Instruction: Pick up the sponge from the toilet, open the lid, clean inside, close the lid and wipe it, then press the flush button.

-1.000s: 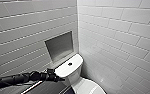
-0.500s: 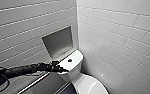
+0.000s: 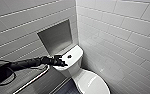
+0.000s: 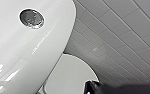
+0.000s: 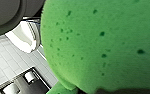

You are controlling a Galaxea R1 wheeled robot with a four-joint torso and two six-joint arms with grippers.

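White-tiled bathroom corner, recessed niche [image 3: 56, 35] at 11 o'clock of toilet [image 3: 74, 68]. Left gripper [image 3: 60, 61] over the tank top [image 3: 76, 52], flush button [image 3: 69, 56] just beside at 2 o'clock; grip state impossible to tell. Lid [image 3: 91, 82] down on the bowl, at 5 o'clock of the tank. Sponge [image 5: 103, 42] clamped in right gripper [image 5: 116, 90], close against its wrist camera.

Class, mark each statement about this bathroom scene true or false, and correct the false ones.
1. The lid of the toilet is closed. True.
2. The sponge is blue. False: it is bright green.
3. The flush button sits in the tank top. True.
4. The left gripper is above the lid. False: it is at the tank top's edge, near the flush button.
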